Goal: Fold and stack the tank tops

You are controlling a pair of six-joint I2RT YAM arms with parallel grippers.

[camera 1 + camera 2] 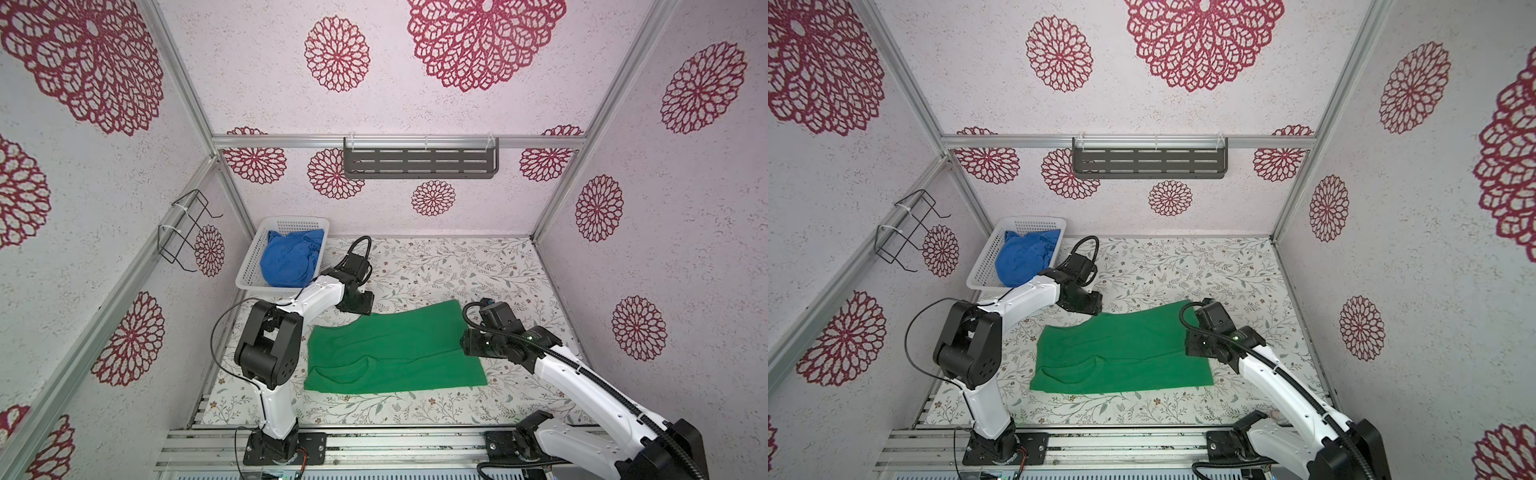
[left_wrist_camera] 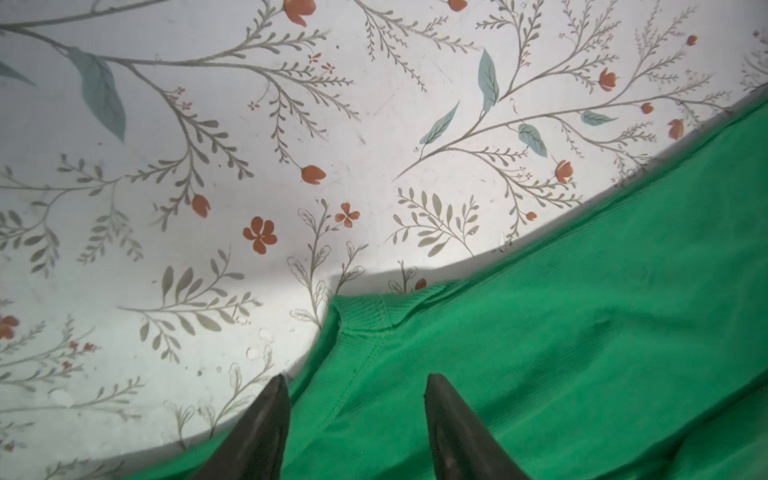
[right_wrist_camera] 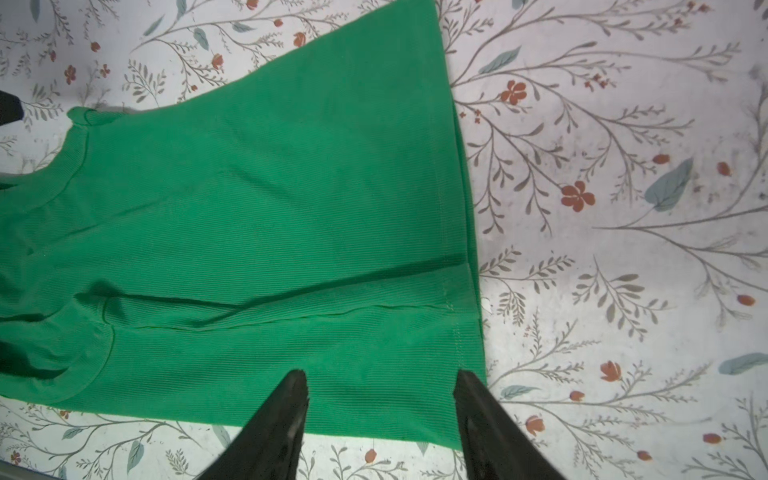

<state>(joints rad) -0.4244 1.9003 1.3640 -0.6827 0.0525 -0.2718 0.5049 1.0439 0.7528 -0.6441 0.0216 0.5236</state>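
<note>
Both top views add blue top.

Green tank top and blue tank top are plain, basket white, table floral-printed

One green tank top, one blue tank top, one basket, one wall shelf
</note>
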